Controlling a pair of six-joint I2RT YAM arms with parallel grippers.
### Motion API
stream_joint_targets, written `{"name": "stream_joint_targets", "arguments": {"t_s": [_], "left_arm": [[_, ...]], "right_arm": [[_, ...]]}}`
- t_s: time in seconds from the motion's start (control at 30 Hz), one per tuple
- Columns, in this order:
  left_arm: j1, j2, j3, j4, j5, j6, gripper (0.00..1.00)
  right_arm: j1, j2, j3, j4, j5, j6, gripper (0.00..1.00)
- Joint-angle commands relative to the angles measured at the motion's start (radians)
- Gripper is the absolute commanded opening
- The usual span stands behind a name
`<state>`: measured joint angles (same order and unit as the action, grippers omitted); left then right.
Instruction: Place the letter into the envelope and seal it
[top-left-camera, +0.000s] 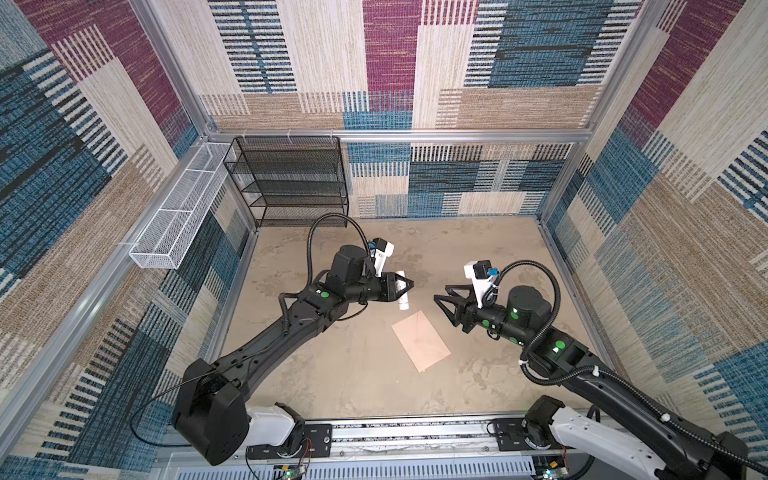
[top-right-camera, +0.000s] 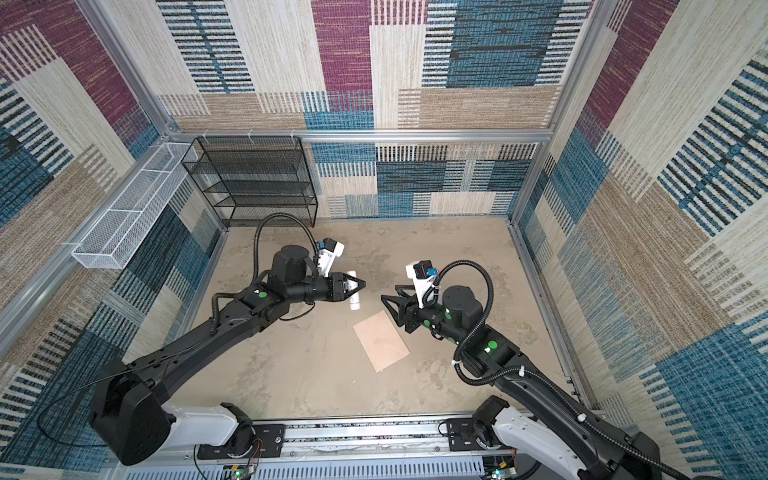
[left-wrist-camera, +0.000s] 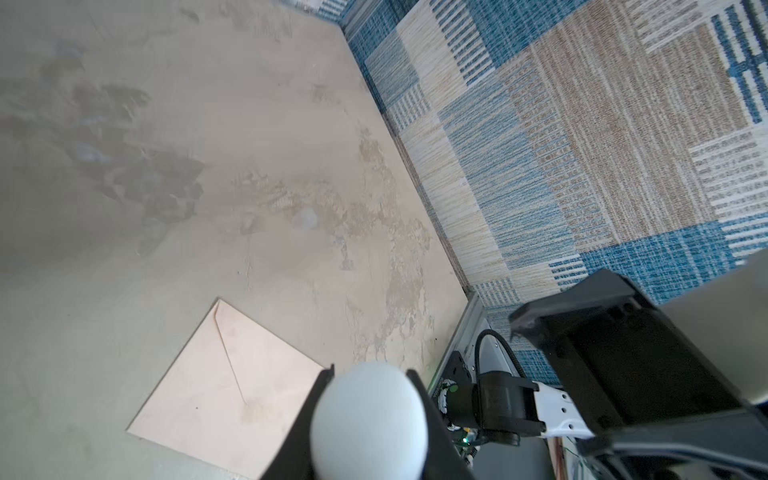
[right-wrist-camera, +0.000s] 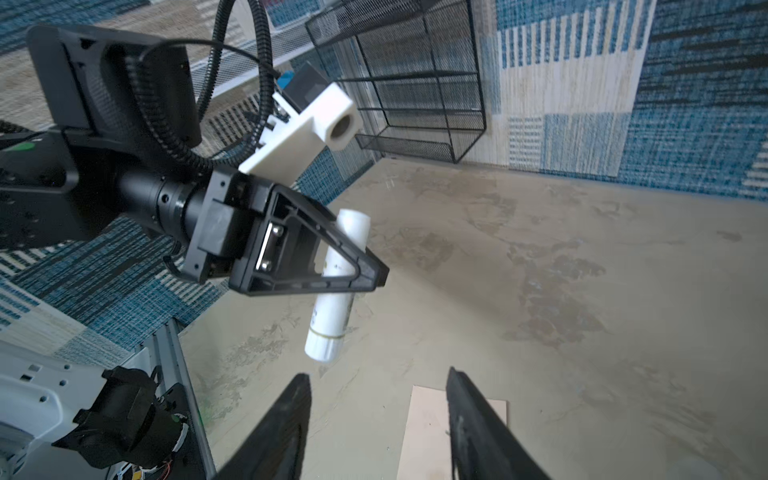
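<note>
Left hand (top-left-camera: 406, 286) clamped on white tube (right-wrist-camera: 332, 316), raised over the surface (top-left-camera: 332, 374) centre. Right hand (top-left-camera: 440, 292) empty, fingers apart, facing it. Envelope (top-left-camera: 420, 340) flat near the surface centre, skewed, flap folded down, between both hands.

Patchwork woven fabric walls (top-left-camera: 498, 62) in blue, maroon, cream and tan stripes enclose the cell on three sides, held in a silver aluminium frame (top-left-camera: 457, 135). The floor (top-left-camera: 332, 374) is a flat sand-coloured surface, mottled with darker grey-brown stains. In the far left corner a black wire-mesh shelf rack (top-left-camera: 291, 178) of several tiers stands against the back wall. Just beside it a long white wire-mesh basket (top-left-camera: 178, 216), split into compartments, hangs along the left wall's rail. The light is even and soft, with faint shadows
</note>
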<state>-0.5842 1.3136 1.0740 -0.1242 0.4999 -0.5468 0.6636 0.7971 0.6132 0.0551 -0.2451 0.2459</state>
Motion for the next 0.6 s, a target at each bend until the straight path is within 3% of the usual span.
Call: {"name": "stream_joint_targets", "arguments": {"t_s": [0.0,0.17,0.3,0.57], "left_arm": [[0.001,-0.046,0.021,-0.019,-0.041,0.105,0.12],[0.001,-0.086,0.013,0.034,0.030,0.152,0.13],[0.001,-0.126,-0.040,0.120,0.071,0.162,0.14],[0.001,-0.159,-0.103,0.265,0.178,0.115,0.17]], "right_arm": [[0.001,-0.005,-0.061,0.279,-0.114,0.008,0.59],[0.002,0.076,-0.121,0.467,-0.290,0.087,0.60],[0.001,0.127,-0.156,0.614,-0.389,0.149,0.72],[0.002,0.235,-0.117,0.675,-0.452,0.171,0.78]]}}
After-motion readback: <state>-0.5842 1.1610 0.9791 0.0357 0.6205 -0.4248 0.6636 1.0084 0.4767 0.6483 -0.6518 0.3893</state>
